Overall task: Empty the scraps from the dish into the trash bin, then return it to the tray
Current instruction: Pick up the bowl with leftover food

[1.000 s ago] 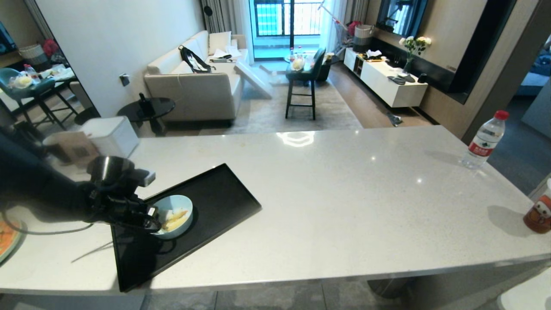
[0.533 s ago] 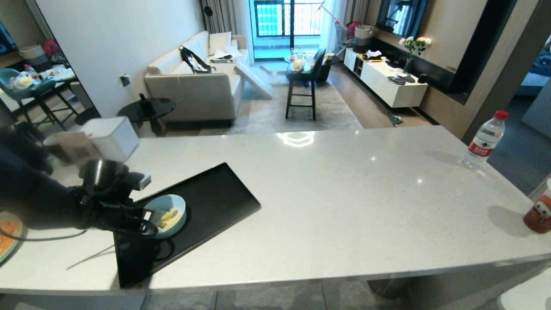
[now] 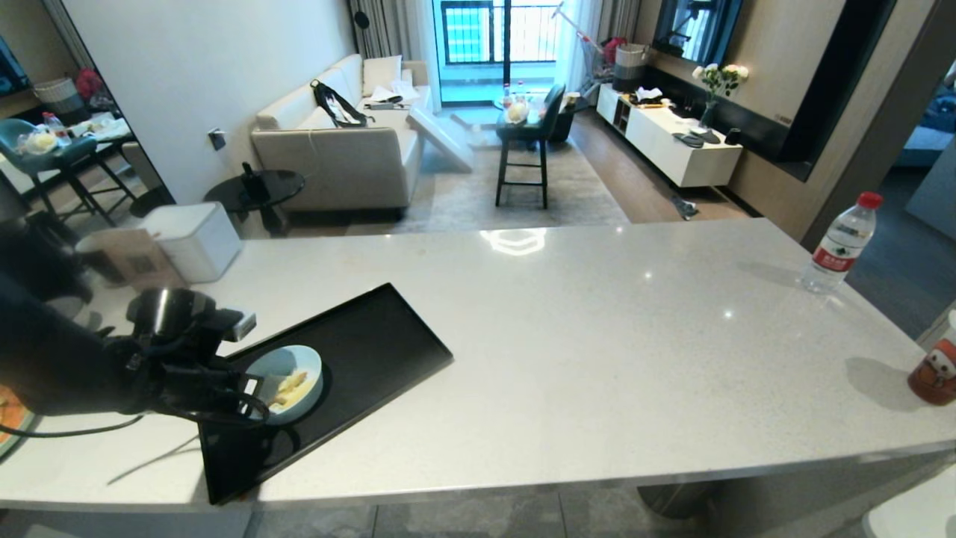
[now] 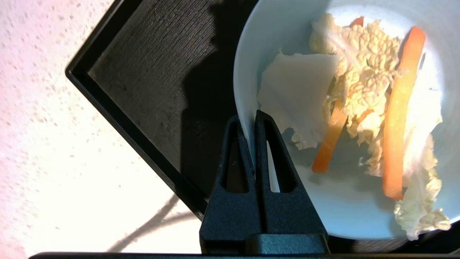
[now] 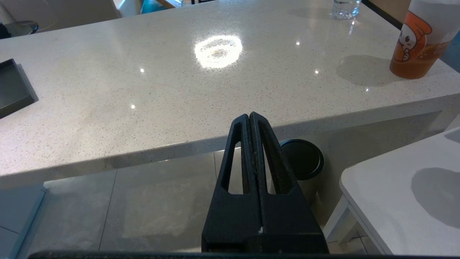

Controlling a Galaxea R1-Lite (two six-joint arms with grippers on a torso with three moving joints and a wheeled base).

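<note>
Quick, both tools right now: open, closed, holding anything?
Left tool: closed on the rim of the bowl, scraps inside.
Right tool: closed, empty, parked above counter height.

The right gripper (image 5: pixel 250 117) hangs low in the frame, fingers pressed together, in front of the counter (image 5: pixel 172 90) edge. Behind it stands a dark bin (image 5: pixel 305 158). A tray (image 5: pixel 12 86) corner shows at the left, an orange cup (image 5: pixel 417 46) at the upper right.

Pale-blue dish (image 3: pixel 287 381), matte-black tray (image 3: pixel 373 344)
</note>
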